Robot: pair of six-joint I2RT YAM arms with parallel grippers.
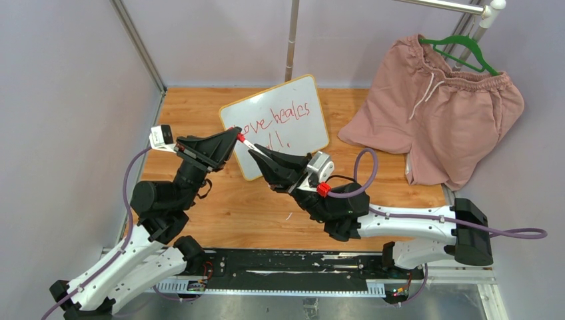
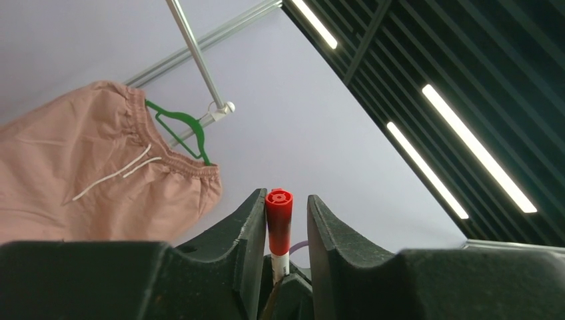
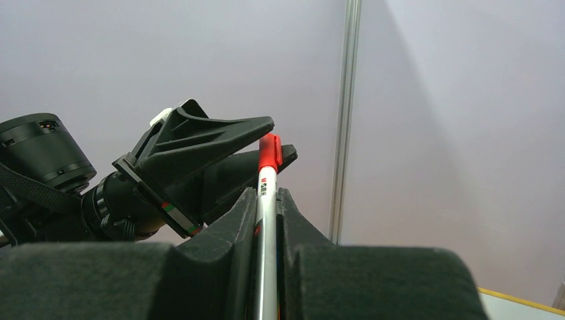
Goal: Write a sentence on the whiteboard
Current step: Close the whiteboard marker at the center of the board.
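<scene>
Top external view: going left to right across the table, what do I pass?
Left gripper → right gripper → pink shorts. The whiteboard and the marker overlap the grippers, so I leave them out.

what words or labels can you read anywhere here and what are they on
"ove heales": top line of the red sentence on the whiteboard, its start hidden.
"ll" and a mark after it, roughly: the line below, its start also hidden.
Small print on the marker, just below its red cap: too small to read.
</scene>
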